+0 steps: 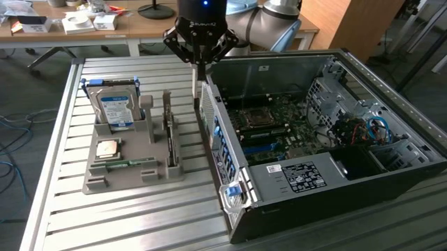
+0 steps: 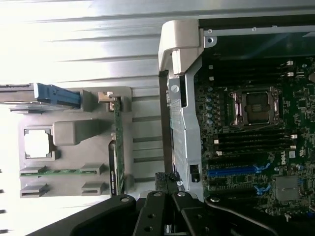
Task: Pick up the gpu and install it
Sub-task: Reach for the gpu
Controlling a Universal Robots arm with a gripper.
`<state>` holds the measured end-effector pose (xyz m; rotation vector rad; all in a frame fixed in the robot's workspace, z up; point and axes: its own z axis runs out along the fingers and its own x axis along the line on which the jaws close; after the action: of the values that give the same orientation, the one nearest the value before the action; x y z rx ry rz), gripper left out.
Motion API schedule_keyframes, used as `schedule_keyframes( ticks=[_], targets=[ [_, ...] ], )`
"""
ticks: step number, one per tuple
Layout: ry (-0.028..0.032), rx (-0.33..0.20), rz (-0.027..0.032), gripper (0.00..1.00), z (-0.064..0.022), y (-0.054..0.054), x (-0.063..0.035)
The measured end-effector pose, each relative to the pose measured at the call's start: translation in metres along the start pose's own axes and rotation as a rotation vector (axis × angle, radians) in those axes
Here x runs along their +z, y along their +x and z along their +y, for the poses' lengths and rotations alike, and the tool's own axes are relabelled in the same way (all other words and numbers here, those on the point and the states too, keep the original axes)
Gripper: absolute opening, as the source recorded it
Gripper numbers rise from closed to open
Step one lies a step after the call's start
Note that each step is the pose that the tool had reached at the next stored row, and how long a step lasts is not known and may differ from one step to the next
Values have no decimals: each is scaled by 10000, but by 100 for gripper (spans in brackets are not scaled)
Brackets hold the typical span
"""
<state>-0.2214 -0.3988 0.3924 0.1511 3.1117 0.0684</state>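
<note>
Exterior view: jaws closed, empty; gpu upright in holder.

Exterior view slants down over the slatted metal table; nearer wrist view looks straight down; both share the grey plastic tray.
</note>
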Motion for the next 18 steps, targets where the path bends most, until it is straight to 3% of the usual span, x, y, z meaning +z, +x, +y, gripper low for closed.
schedule_keyframes(
  ticks=[9, 18],
  targets=[
    [2, 112, -5, 11, -20, 212, -4],
    [2, 123, -6, 11, -22, 229, -4]
  ],
)
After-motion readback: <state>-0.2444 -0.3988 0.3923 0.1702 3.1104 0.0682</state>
